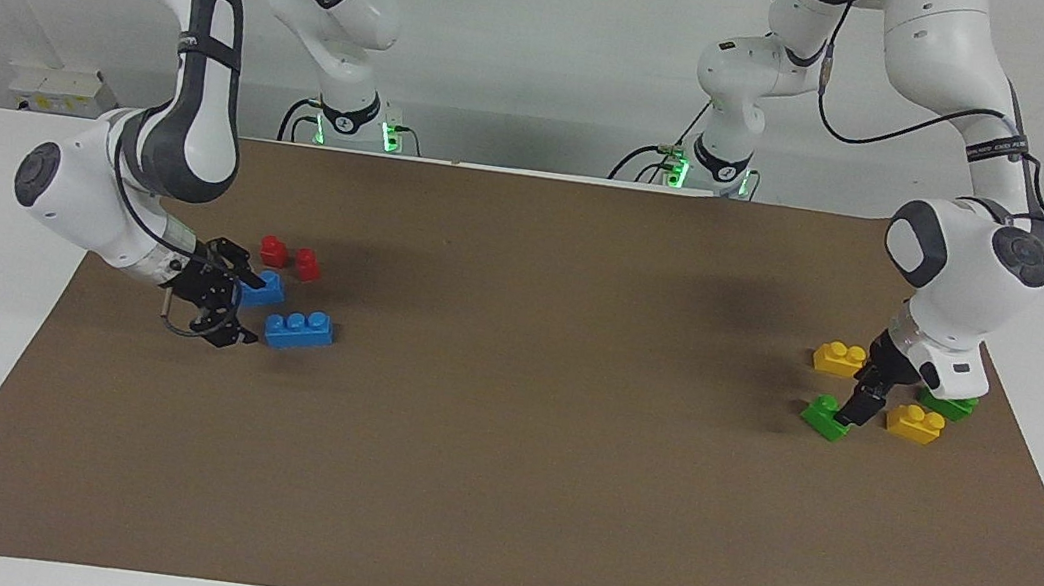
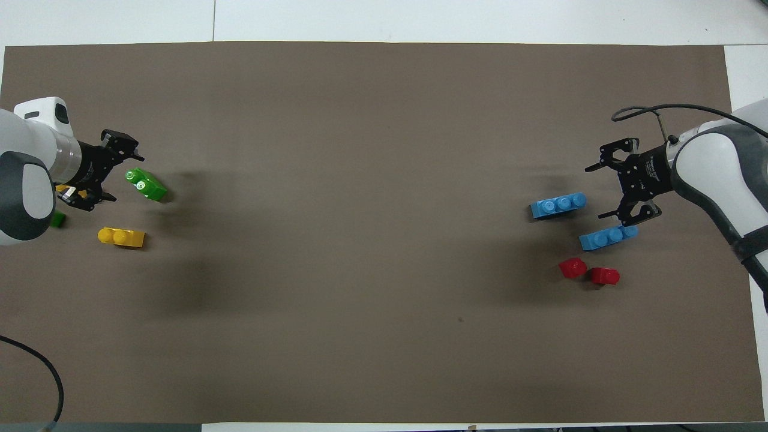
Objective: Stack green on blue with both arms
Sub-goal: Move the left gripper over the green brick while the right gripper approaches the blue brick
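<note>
One green brick (image 1: 826,417) (image 2: 146,185) lies tilted on the brown mat (image 1: 501,452) at the left arm's end. My left gripper (image 1: 858,408) (image 2: 127,178) is open, raised above the mat near the brick. The second green brick (image 1: 948,404) (image 2: 57,219) is mostly hidden under that arm. Two blue bricks lie at the right arm's end: one farther from the robots (image 1: 299,329) (image 2: 559,205), one nearer (image 1: 265,290) (image 2: 608,237). My right gripper (image 1: 249,310) (image 2: 602,189) is open and empty, raised beside both blue bricks.
Two yellow bricks (image 1: 839,358) (image 1: 915,424) lie close around the green ones; one shows whole in the overhead view (image 2: 122,237). Two small red bricks (image 1: 274,250) (image 1: 308,264) lie beside the blue ones, nearer the robots.
</note>
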Action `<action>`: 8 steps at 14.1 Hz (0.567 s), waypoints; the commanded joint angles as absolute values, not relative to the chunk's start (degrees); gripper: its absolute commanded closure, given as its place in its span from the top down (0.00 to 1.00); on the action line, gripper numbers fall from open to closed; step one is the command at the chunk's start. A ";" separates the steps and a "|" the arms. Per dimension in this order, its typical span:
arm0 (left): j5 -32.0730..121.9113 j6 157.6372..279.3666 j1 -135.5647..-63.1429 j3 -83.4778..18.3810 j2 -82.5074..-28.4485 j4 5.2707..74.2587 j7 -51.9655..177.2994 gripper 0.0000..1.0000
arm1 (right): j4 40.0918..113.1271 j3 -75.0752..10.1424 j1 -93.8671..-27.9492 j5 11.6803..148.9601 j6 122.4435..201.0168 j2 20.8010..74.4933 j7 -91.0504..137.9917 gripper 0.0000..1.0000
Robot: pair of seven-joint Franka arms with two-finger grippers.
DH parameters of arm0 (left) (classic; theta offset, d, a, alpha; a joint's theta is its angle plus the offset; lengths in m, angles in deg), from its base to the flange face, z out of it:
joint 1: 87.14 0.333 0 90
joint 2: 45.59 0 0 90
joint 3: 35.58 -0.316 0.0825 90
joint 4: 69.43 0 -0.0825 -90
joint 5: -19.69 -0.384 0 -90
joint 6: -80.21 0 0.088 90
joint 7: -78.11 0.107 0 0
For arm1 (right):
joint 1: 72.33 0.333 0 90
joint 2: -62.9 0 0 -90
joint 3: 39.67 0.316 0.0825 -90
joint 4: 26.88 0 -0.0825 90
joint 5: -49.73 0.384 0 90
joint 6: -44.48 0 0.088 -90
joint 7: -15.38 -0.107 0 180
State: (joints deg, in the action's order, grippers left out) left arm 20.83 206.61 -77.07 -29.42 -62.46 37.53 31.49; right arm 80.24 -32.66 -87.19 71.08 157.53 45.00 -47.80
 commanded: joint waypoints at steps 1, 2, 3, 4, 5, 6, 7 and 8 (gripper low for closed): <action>21.37 208.08 -76.77 -29.16 -65.36 35.15 30.74 1.00 | 82.01 -31.93 -87.54 72.49 161.10 44.71 -45.97 0.98; 21.36 208.96 -76.68 -29.16 -65.80 35.50 30.74 1.00 | 82.45 -31.93 -87.45 72.49 162.68 44.36 -45.53 0.98; 21.36 209.40 -76.68 -29.16 -66.42 35.42 30.74 1.00 | 82.54 -31.93 -87.36 72.58 163.39 44.01 -45.44 0.98; 21.28 209.75 -76.68 -29.16 -66.95 35.33 30.74 1.00 | 82.46 -31.93 -87.19 73.28 163.75 43.74 -45.44 0.98; 21.19 210.37 -76.68 -29.16 -67.30 35.42 30.74 1.00 | 82.63 -31.93 -87.01 74.07 164.45 43.74 -45.44 0.98; 21.19 210.46 -76.68 -29.16 -67.74 35.42 30.74 1.00 | 83.15 -31.93 -86.40 74.34 165.06 43.83 -45.44 0.98; 21.10 210.55 -76.77 -29.25 -68.09 35.59 30.82 1.00 | 83.86 -31.93 -86.22 74.34 165.77 44.00 -45.35 0.98; 21.01 210.90 -76.77 -29.16 -68.44 35.77 30.74 1.00 | 84.73 -31.93 -86.22 74.34 166.82 44.09 -45.35 0.98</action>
State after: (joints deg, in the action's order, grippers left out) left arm 20.83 209.82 -77.07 -29.42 -67.08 36.48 31.23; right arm 82.51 -32.07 -86.35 72.89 164.28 43.50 -47.03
